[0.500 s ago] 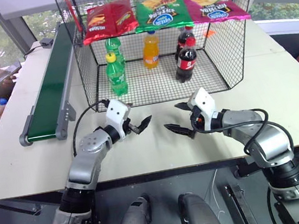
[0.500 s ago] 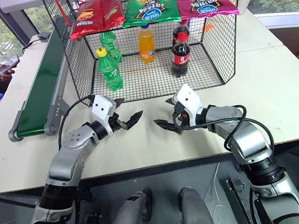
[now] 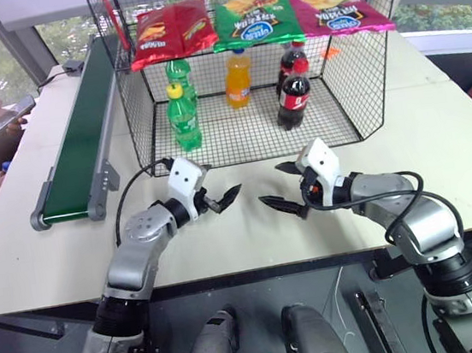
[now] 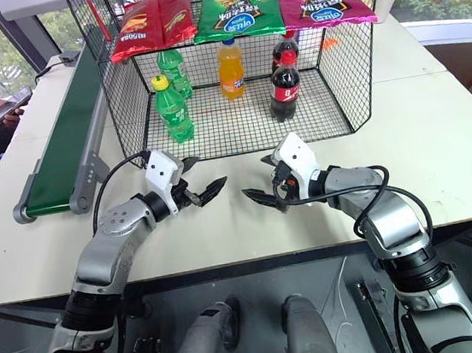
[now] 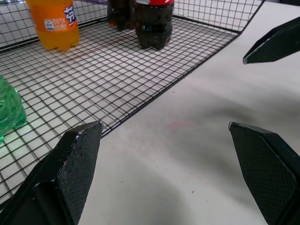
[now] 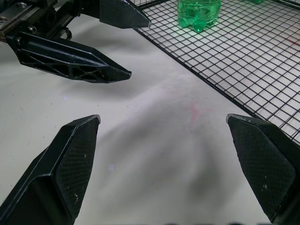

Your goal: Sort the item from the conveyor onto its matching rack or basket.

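Left eye view: both grippers hover empty, fingers spread wide, over the bare white table [image 3: 435,117] in front of the large black wire-mesh cage [image 3: 346,94].

At centre frame the left gripper [image 3: 222,200] and right gripper [image 3: 282,188] point toward each other, tips apart. The small clear bottle of bright orange soda with a blue cap [image 3: 239,79] stands upright on the cage's grid floor at upper centre, between two green bottles [image 3: 184,118] on its left and two dark cola bottles with red caps [image 3: 295,93] on its right. The long dark green conveyor belt with grey rails [image 3: 81,139] runs along the upper left, nothing on it. Three crisp bags [image 3: 255,16] lie on the cage's flat top.
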Tool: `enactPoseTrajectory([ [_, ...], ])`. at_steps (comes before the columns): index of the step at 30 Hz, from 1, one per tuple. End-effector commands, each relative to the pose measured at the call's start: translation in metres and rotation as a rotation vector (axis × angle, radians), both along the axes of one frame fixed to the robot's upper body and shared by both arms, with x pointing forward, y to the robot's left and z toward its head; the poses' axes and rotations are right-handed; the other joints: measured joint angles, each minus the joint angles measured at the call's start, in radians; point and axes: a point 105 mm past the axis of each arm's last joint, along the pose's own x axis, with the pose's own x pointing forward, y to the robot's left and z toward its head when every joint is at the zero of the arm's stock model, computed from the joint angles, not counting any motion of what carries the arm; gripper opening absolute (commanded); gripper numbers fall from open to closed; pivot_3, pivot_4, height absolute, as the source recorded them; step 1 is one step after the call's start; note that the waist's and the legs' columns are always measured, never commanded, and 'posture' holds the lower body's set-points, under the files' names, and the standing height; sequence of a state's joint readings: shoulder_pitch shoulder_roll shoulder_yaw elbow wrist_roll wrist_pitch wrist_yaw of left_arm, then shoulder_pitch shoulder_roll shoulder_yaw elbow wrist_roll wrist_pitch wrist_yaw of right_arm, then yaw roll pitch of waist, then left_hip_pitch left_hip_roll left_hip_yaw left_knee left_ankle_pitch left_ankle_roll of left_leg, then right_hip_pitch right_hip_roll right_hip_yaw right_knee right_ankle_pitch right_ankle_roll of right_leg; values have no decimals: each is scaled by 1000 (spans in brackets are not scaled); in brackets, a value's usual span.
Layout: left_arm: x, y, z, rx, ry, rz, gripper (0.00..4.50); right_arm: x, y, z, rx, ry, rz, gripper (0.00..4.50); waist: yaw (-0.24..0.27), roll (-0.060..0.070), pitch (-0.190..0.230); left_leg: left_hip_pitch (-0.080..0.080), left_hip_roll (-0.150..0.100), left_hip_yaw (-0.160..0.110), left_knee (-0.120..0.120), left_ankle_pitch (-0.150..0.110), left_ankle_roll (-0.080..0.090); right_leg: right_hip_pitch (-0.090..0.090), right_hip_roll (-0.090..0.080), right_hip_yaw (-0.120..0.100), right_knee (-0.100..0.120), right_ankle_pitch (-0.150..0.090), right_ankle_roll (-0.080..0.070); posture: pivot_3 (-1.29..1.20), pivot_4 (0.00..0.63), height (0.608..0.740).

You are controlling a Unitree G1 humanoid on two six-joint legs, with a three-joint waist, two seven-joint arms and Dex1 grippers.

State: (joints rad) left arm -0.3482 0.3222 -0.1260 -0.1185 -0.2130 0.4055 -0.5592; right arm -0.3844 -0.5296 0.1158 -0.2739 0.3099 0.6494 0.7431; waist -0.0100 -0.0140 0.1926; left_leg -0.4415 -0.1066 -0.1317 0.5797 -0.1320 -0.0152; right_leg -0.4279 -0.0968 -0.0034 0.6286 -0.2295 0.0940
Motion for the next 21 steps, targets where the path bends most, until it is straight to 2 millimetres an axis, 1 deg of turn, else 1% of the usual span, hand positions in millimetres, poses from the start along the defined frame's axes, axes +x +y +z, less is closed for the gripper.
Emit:
enactPoseTrajectory([
  [1, -3, -2, 9, -1, -43, -7, 4500, -6, 9, 11, 11, -38, 41, 4477, 0, 0, 0, 0, 0, 0, 0, 0, 0, 0, 0, 0, 0, 0, 0, 0, 150, 739],
  [21, -9, -7, 0, 27, -29, -33, 4500, -9, 5, 10, -1, -30, 46, 4477, 0, 0, 0, 0, 0, 0, 0, 0, 0, 0, 0, 0, 0, 0, 0, 0, 150, 739],
])
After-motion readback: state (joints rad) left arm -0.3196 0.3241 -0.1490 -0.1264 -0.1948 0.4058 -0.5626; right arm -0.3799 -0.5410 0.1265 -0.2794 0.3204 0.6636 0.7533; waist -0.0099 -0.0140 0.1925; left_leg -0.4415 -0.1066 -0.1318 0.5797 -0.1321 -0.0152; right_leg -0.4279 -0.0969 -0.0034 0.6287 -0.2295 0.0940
